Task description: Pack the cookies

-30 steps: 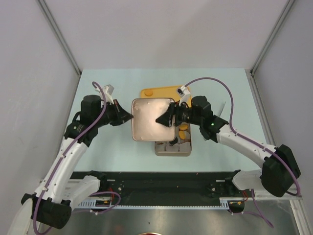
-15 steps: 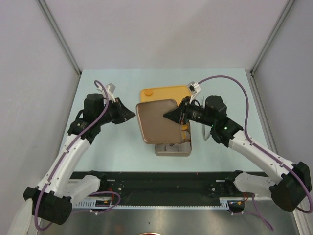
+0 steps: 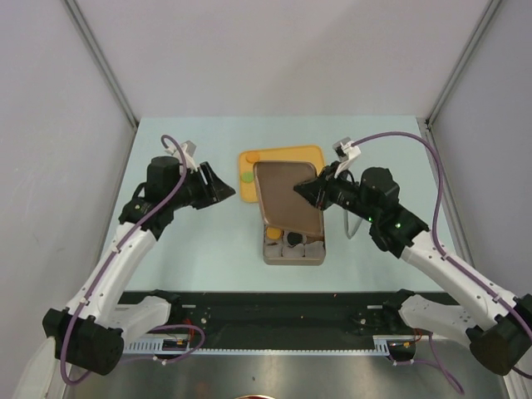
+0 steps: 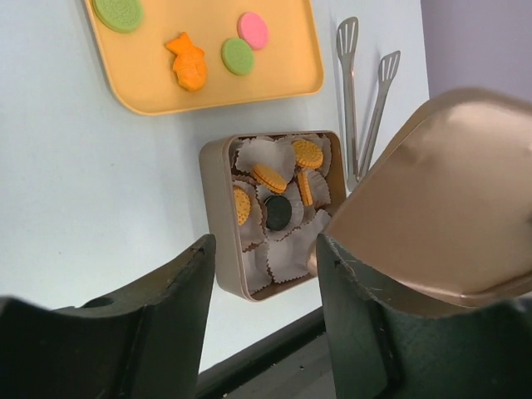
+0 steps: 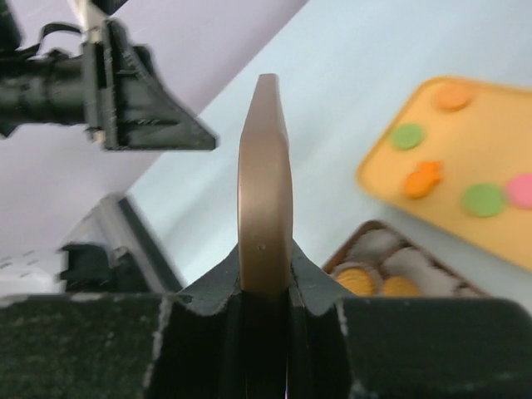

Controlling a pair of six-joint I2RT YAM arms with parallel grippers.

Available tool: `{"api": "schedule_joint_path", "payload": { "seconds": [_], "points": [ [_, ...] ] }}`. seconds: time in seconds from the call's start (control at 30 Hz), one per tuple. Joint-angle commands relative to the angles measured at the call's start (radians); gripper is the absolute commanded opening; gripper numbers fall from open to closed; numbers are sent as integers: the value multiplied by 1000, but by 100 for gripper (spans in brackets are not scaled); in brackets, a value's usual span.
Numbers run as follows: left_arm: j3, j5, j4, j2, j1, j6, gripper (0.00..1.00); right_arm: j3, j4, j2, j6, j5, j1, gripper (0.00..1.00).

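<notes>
My right gripper (image 3: 302, 191) is shut on the copper-coloured lid (image 3: 287, 198). It holds the lid tilted above the tan box (image 3: 293, 254) and the near part of the orange tray (image 3: 274, 155). In the right wrist view the lid (image 5: 264, 183) stands edge-on between the jaws. My left gripper (image 3: 226, 190) is open to the left of the lid, apart from it. The box (image 4: 218, 224) holds white paper cups with orange cookies (image 4: 269, 177) and a black one (image 4: 278, 213). On the tray (image 4: 150, 87) lie green cookies (image 4: 238, 56), a pink one (image 4: 253, 30) and an orange fish-shaped one (image 4: 188, 61).
Metal tongs (image 4: 357, 91) lie on the pale blue table to the right of the box. The black base rail (image 3: 266, 306) runs along the near edge. Grey walls close in both sides and the back.
My left gripper let go of the lid and opened. My right gripper shut on the lid and carried it right, over the box and tray.
</notes>
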Motion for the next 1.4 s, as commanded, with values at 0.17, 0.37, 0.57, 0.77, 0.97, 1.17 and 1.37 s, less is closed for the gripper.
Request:
{"api": "schedule_joint_path", "payload": {
  "seconds": [0.17, 0.37, 0.57, 0.77, 0.97, 1.17, 1.37],
  "points": [
    [64, 75, 56, 60, -5, -93, 57, 42, 34, -30, -681, 840, 318, 0],
    [66, 84, 58, 73, -5, -107, 58, 42, 298, 139, -1174, 1339, 484, 0],
    [84, 115, 78, 65, -5, -113, 69, -22, 488, 208, -1473, 1476, 546, 0],
    [63, 258, 239, 76, -5, -185, 88, -191, 1003, 252, -1922, 1473, 639, 0],
    [67, 345, 331, 123, -5, -199, 99, -317, 1332, 321, -2225, 1438, 739, 0],
    [44, 412, 442, 155, -16, -225, 98, -394, 1334, 269, -2233, 1404, 762, 0],
    [47, 486, 548, 212, -59, -270, 92, -417, 1352, 258, -2234, 1384, 777, 0]
  ]
}}
